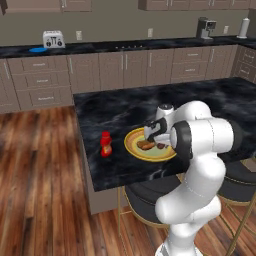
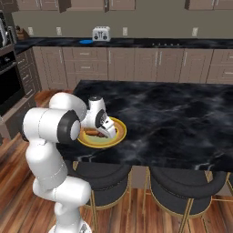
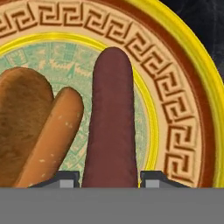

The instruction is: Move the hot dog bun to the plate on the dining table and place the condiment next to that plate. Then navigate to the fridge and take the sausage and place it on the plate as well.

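Now gripper (image 3: 109, 177) pinches smooth rounded sausage (image 3: 111, 118) w/ bun (image 3: 30, 131) on patterned plate (image 3: 183, 105).

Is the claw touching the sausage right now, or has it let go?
Touching. In the hand view the sausage runs down between the claw's two fingertips, which sit tight against its sides with no gap, over the plate.

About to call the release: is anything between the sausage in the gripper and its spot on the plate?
Nothing visible does. The sausage sits between the fingertips of the gripper, already over the plate, with the hot dog bun beside it, not under it. The condiment stands apart, off the plate.
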